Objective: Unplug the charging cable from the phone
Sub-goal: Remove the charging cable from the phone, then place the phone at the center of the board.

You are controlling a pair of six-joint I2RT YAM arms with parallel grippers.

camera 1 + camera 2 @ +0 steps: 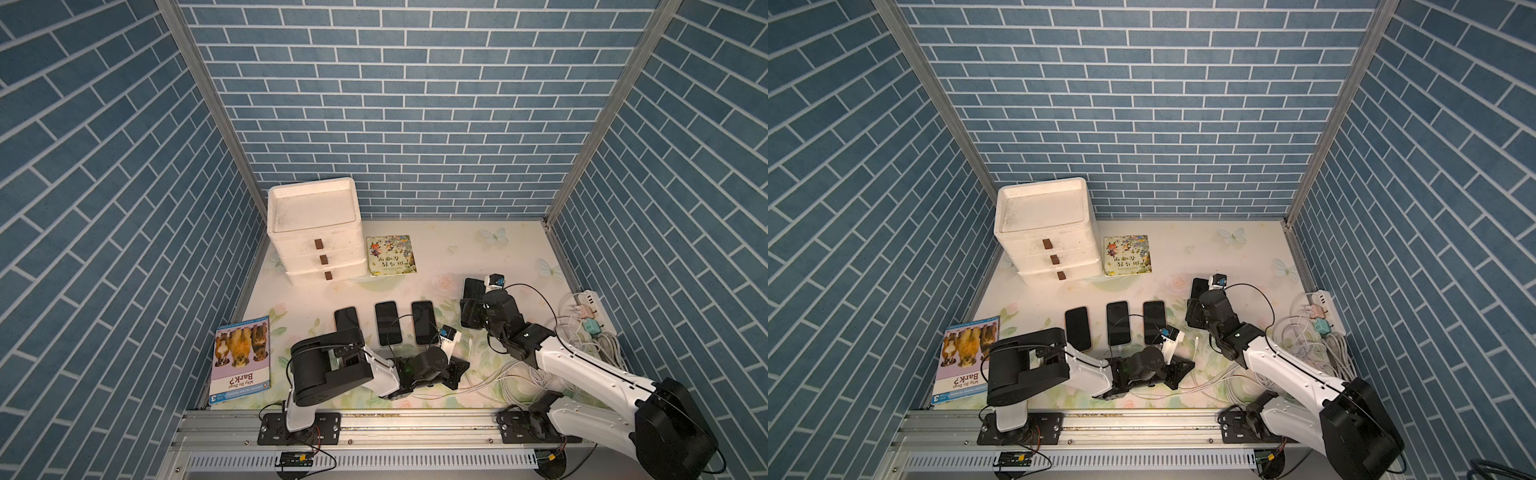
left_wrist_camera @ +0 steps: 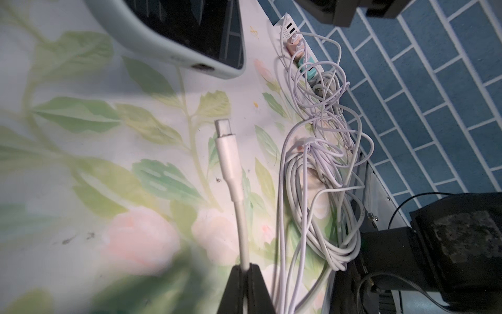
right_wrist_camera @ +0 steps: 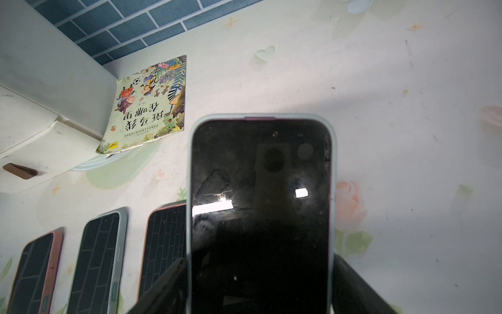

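My right gripper is shut on a dark-screened phone in a pale case, one finger on each long edge. Both top views show this phone at the mat's right, its near end hidden under the gripper. My left gripper is shut on the white charging cable a short way behind its plug. The plug sticks out bare in the air, plugged into nothing. Apart from it in the left wrist view, the phone in my right gripper has an empty port. In a top view the plug shows just beyond the left gripper.
Three phones lie in a row mid-mat. A white drawer unit and a picture book stand at the back. A dog book is front left. A power strip and tangled white cables fill the right edge.
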